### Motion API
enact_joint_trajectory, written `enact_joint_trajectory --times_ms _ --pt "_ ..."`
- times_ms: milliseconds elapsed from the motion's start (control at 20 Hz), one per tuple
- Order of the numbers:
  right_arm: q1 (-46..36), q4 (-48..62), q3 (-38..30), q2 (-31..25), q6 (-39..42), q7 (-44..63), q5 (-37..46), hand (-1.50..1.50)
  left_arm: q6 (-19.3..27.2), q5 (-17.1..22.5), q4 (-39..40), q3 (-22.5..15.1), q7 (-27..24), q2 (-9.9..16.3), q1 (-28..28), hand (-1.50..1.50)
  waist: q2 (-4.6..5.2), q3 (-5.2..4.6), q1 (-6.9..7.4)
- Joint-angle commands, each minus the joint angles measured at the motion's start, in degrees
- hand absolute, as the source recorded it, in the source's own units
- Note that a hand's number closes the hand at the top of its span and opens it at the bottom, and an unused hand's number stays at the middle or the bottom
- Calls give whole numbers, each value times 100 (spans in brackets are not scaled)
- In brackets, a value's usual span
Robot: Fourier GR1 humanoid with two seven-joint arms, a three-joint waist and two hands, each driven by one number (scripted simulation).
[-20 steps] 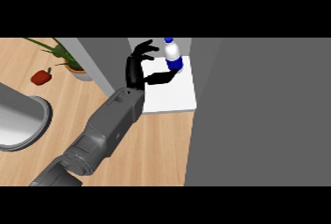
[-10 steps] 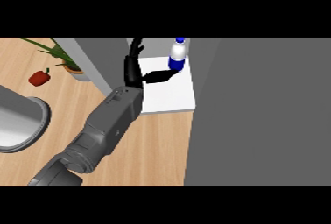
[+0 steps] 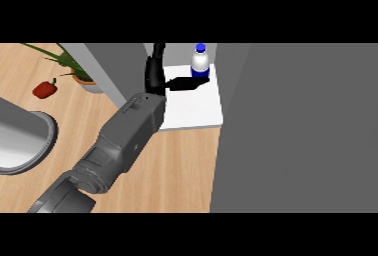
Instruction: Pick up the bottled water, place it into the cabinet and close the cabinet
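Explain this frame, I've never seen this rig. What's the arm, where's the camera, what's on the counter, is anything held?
There is one picture, taken from the robot's head, looking steeply down. The grey forearm coming in from the lower left ends in the black left hand, which reaches into a cabinet with a white floor. The bottled water stands upright there. The fingers are straight and apart from it, and the thumb points at its base, so nothing looks held. On the wooden counter are a potted plant, a red pepper and a grey round vessel. The right hand is out of view.
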Motion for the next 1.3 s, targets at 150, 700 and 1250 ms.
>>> enact_joint_trajectory --times_ms 150,700,1250 --pt "-93 -185 -170 62 18 99 -260 -150 -1176 157 -657 -90 22 -14 -26 -150 -54 2 97" --pt "49 -506 -667 -71 83 409 -506 -150 -1232 689 -2577 -633 537 -14 1067 -150 -154 7 416" --pt "-170 -559 13 -355 281 600 457 -150 -718 302 -5677 -1467 1369 598 3340 150 -197 2 589"
